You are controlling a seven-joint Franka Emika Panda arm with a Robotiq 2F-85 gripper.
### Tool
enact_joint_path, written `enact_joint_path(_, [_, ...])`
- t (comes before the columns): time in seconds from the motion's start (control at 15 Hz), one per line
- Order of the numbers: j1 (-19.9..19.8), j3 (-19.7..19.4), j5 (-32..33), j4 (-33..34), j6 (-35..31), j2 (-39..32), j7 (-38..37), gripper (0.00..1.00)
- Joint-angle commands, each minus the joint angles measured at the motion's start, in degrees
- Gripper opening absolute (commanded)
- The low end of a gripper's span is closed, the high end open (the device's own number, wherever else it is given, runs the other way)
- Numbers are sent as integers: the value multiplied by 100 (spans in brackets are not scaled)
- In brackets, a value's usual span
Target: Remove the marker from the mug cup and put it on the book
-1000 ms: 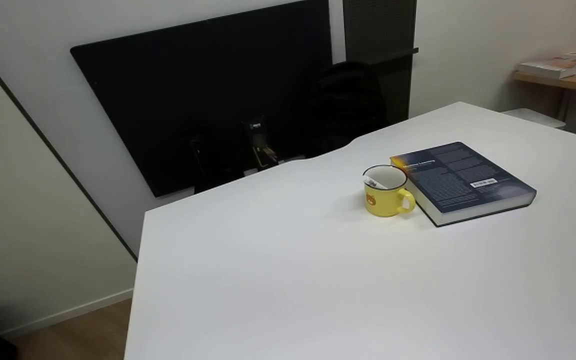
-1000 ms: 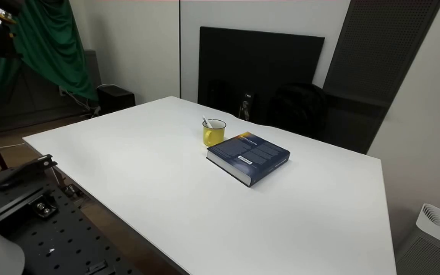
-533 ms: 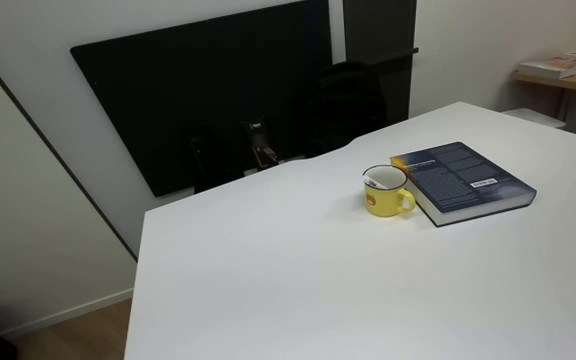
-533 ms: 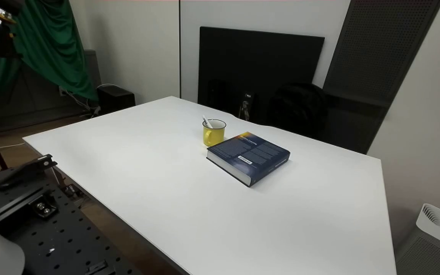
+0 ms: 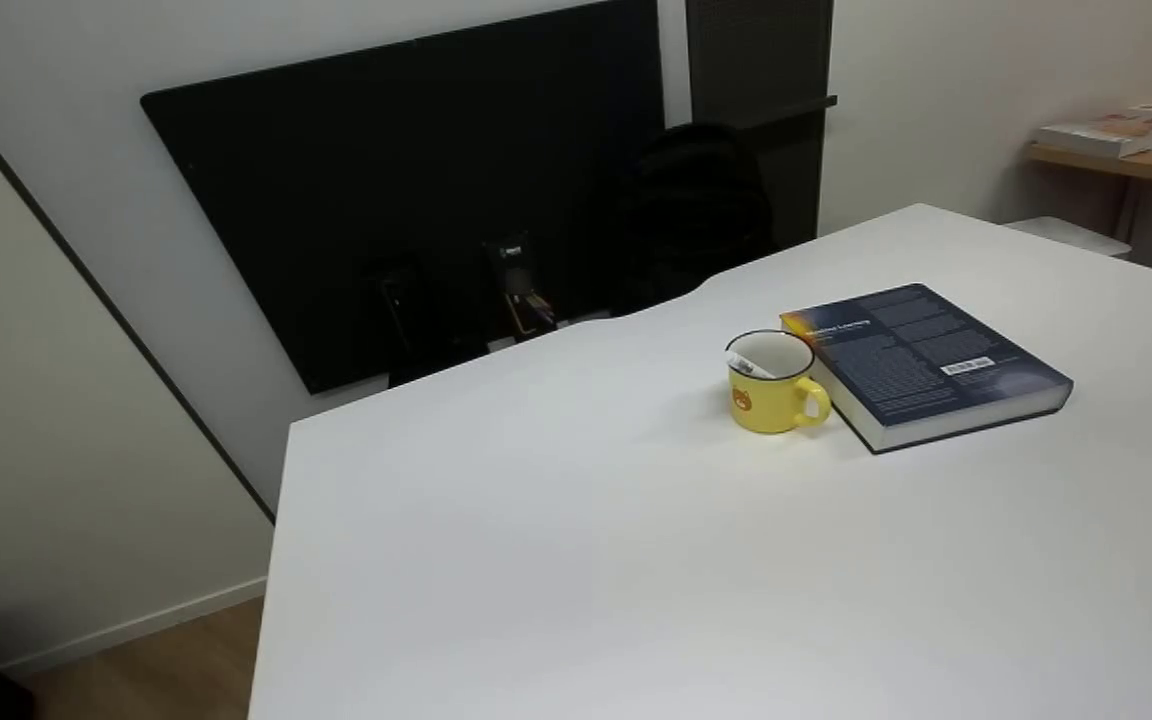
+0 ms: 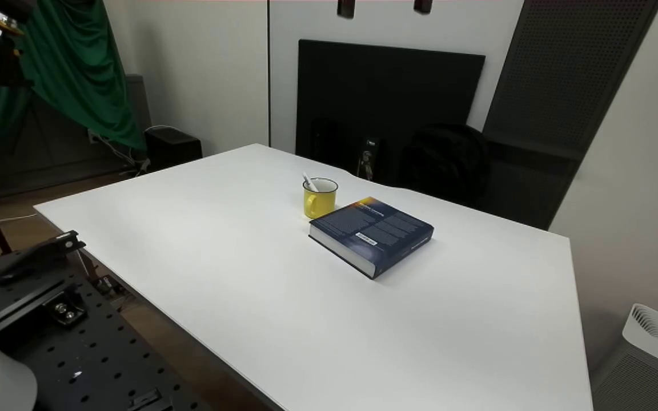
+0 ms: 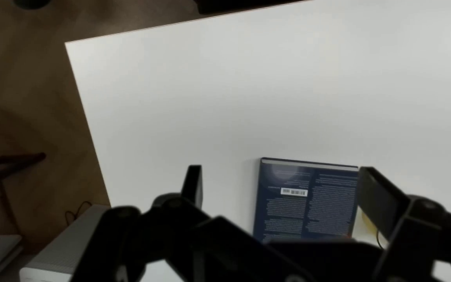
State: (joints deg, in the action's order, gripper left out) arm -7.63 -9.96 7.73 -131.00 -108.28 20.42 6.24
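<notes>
One marker (image 6: 310, 182), leaning in the yellow mug (image 6: 324, 205) in an exterior view; only its end pokes out, so a low pinch might catch and tip the mug. Just right, near or touching (can't tell), the book (image 6: 372, 235): marker dropped from height could roll off. Last, at the top edge, the gripper (image 6: 384, 7), parted wide, holding nothing; in the wrist view one of its fingers (image 7: 382, 194) covers much of the mug, so descent could be ill-aimed.
</notes>
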Motion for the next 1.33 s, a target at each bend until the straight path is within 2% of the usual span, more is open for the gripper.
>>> enact_joint_path(0.0, [65, 505, 851, -229, -656, -612, -451, 100])
enact_joint_path(0.33, [413, 1092, 1995, -689, -1157, -1035, -761, 100])
enact_joint_path(0.6, [732, 1410, 2470, -944, -1273, -1149, -886, 100])
enact_joint_path(0.73, [860, 1509, 2432, -983, -1200, -1223, -946, 100])
enact_joint_path(0.8, [831, 1426, 2302, -912, -1164, -1166, -731, 100])
enact_joint_path(1.27, [866, 1422, 2286, -923, -1161, -1183, -720, 100])
